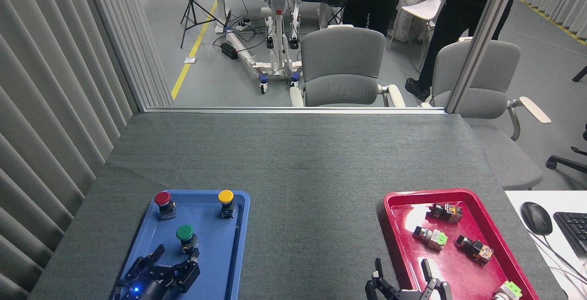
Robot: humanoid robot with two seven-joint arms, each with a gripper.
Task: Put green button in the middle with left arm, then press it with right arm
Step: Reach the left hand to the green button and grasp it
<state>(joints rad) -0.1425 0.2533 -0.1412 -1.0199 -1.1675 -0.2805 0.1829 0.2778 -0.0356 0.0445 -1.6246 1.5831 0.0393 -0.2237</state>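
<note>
- Dark grey felt tabletop (298, 162) carries a blue tray (215, 263) at the near left and a red tray (403, 203) at the near right; the middle (312, 240) between them lies bare.
- Red button (162, 198) and yellow button (225, 196) stand at the blue tray's far end, well apart from the green button (185, 232).
- Green button sits mid-tray, just beyond the left gripper (175, 256), whose fingers are spread; its right fingertip lies close beside the button's base.
- Right gripper (401, 273) hangs at the near edge, fingers apart, straddling the red tray's near-left rim.
- Two grey chairs (344, 66) stand beyond the far edge.
</note>
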